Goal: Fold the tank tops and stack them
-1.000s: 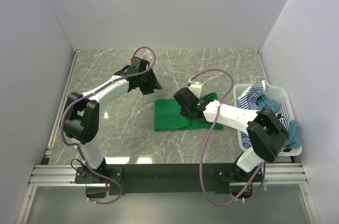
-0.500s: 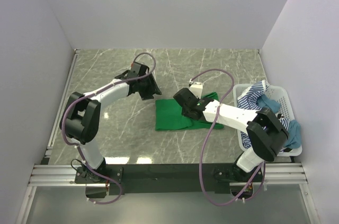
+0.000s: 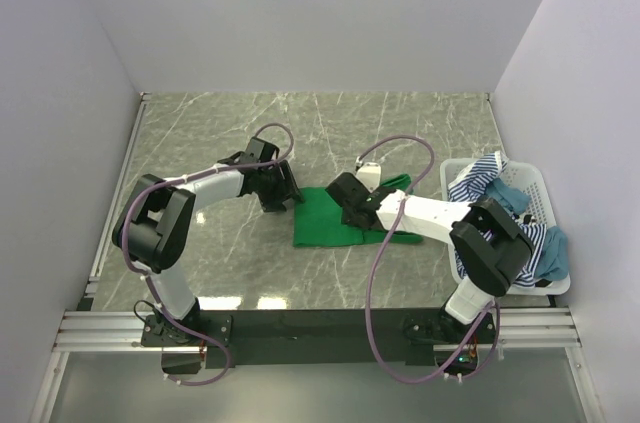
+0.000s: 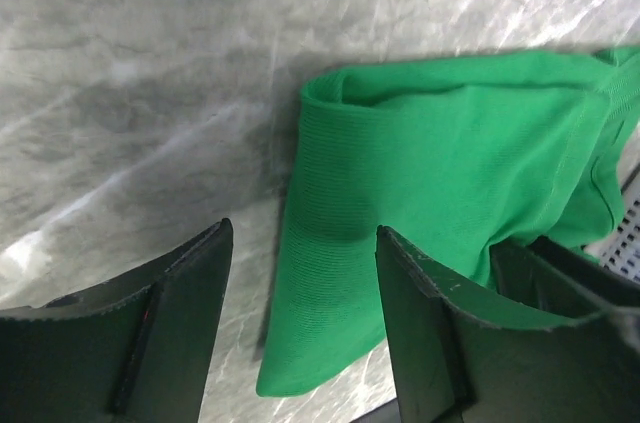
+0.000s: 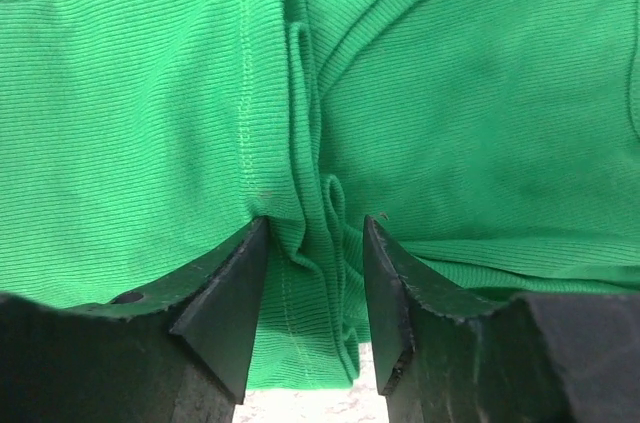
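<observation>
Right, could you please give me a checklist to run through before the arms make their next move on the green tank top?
1. Left gripper open: ok, jaws apart over the left edge of the green tank top.
2. Right gripper open: ok.
3. Right gripper clear of cloth: not ok, a raised fold stands between its jaws.
4. Flatness of the green tank top: not ok, creased in the middle.
5. Striped tank top and teal tank top out of the way: ok, both at the basket.
</observation>
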